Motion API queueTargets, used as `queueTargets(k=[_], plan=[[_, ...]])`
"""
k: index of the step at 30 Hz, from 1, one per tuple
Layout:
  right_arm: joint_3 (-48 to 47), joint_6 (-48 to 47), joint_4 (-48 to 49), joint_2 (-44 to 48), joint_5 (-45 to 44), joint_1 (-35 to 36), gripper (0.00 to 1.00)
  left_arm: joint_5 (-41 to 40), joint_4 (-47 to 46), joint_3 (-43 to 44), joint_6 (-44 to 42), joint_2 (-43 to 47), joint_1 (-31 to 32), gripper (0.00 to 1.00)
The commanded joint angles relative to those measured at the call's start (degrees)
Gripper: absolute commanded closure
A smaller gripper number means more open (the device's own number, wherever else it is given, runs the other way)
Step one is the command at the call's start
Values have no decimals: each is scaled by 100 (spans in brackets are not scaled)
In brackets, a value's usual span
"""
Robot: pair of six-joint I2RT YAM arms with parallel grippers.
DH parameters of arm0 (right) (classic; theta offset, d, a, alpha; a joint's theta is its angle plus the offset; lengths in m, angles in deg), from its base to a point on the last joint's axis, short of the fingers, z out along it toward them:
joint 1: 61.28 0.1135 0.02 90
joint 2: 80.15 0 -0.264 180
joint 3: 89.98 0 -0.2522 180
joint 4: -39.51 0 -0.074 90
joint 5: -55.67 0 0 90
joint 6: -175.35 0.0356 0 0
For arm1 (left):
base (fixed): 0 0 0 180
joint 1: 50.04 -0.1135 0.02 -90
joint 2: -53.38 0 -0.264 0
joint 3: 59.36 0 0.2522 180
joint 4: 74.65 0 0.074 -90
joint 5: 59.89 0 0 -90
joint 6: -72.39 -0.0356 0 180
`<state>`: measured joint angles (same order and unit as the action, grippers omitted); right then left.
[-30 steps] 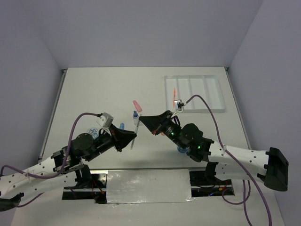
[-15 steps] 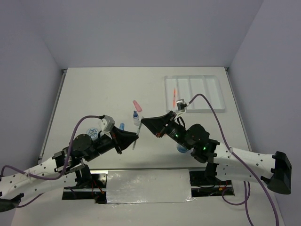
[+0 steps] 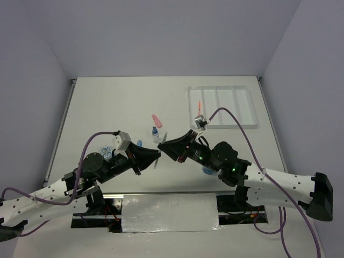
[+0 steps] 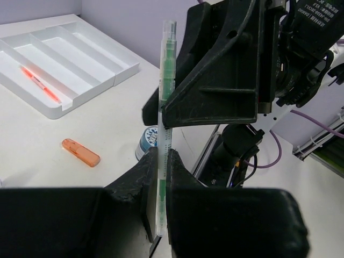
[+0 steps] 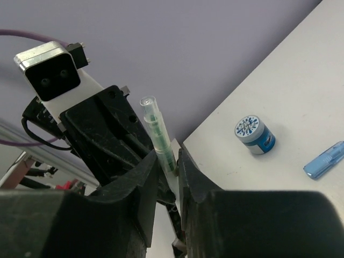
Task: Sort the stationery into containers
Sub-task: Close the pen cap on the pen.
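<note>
My left gripper (image 4: 159, 177) is shut on the lower part of a whitish pen with a green core (image 4: 166, 80), holding it upright above the table. My right gripper (image 5: 169, 164) faces it tip to tip, open. Its jaws stand on either side of the pen's (image 5: 158, 140) upper half with a small gap. In the top view both grippers meet at the pen (image 3: 159, 145) near the table's middle front. The white divided tray (image 3: 221, 124) lies far right, with an orange pen (image 3: 200, 110) in its leftmost compartment.
A pink capsule (image 3: 156, 118) and a small blue-capped bottle (image 3: 155, 133) lie just behind the grippers. A blue roll (image 3: 106, 151) and a blue capsule (image 3: 139, 144) sit by the left arm. Another blue roll (image 3: 207, 171) is under the right arm. An orange capsule (image 4: 80, 152) lies nearby.
My right gripper has moved left to the pen and its jaws have parted around it. The left gripper has kept hold of the pen, shifting slightly right.
</note>
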<state>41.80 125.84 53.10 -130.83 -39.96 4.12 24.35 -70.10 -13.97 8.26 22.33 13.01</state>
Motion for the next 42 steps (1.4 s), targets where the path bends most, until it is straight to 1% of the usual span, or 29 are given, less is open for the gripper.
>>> queueTargets(k=[1, 2, 3, 5, 6, 7, 8, 9, 10, 12, 13, 14, 15, 16, 17, 18, 21, 23, 24, 25, 27, 28, 29, 31, 36, 42], plan=[[-61, -85, 103, 102, 193, 42, 74, -74, -476, 44, 85, -6, -3, 100], [-61, -85, 138, 84, 220, 42, 78, -118, -467, 70, 111, -41, 6, 100], [-61, -85, 130, 58, 229, 42, 84, -118, -467, 97, 138, -120, -3, 100], [-79, -120, 138, 31, 255, 42, 91, -127, -415, 220, 208, -304, 6, 92], [-79, -172, 173, 31, 290, 42, 92, -101, -389, 324, 226, -375, 6, 88], [-96, -312, 182, 23, 377, 60, 94, -66, -362, 369, 226, -445, -3, 77], [-157, -383, 148, 14, 387, 86, 97, -22, -362, 396, 217, -577, -3, 72], [-184, -454, 121, 23, 387, 112, 98, 65, -362, 457, 208, -639, 6, 66], [-245, -576, 51, 31, 431, 121, 98, 101, -362, 483, 199, -700, -3, 58], [-298, -691, -19, 40, 492, 121, 98, 189, -362, 536, 191, -850, -3, 56], [-351, -779, -80, 40, 527, 121, 98, 207, -362, 545, 191, -894, 6, 59], [-403, -832, -177, 31, 528, 121, 98, 233, -397, 528, 182, -920, -3, 64], [-404, -832, -178, 31, 536, 130, 98, 251, -432, 510, 164, -921, -3, 64], [-430, -841, -239, 14, 589, 130, 98, 277, -467, 493, 164, -921, 6, 77], [-439, -850, -248, 5, 676, 139, 98, 268, -485, 466, 173, -895, 6, 86], [-439, -876, -292, -4, 686, 130, 97, 242, -485, 466, 190, -877, -3, 99], [-430, -911, -336, -4, 642, 130, 95, 277, -485, 440, 156, -807, 6, 100], [-430, -955, -345, 5, 624, 130, 83, 347, -511, 422, 120, -736, 6, 100], [-422, -981, -319, 14, 633, 130, 75, 374, -511, 405, 103, -701, -3, 100], [-421, -1008, -301, 31, 642, 130, 58, 409, -537, 378, 94, -631, -3, 100], [-430, -1060, -344, 92, 598, 130, 46, 461, -573, 317, 68, -561, -3, 100], [-448, -1104, -380, 119, 572, 113, 38, 531, -590, 308, 50, -508, -3, 100], [-474, -1139, -423, 137, 572, 121, 35, 532, -590, 290, 24, -490, 6, 100], [-562, -1254, -511, 198, 572, 113, 33, 724, -573, 290, -3, -490, -3, 100], [-983, -1439, -775, 198, 580, 42, 38, 1076, -608, 282, -73, -569, -3, 100], [-1239, -1500, -819, 128, 695, 34, 44, 1156, -547, 325, -126, -674, -3, 100]])
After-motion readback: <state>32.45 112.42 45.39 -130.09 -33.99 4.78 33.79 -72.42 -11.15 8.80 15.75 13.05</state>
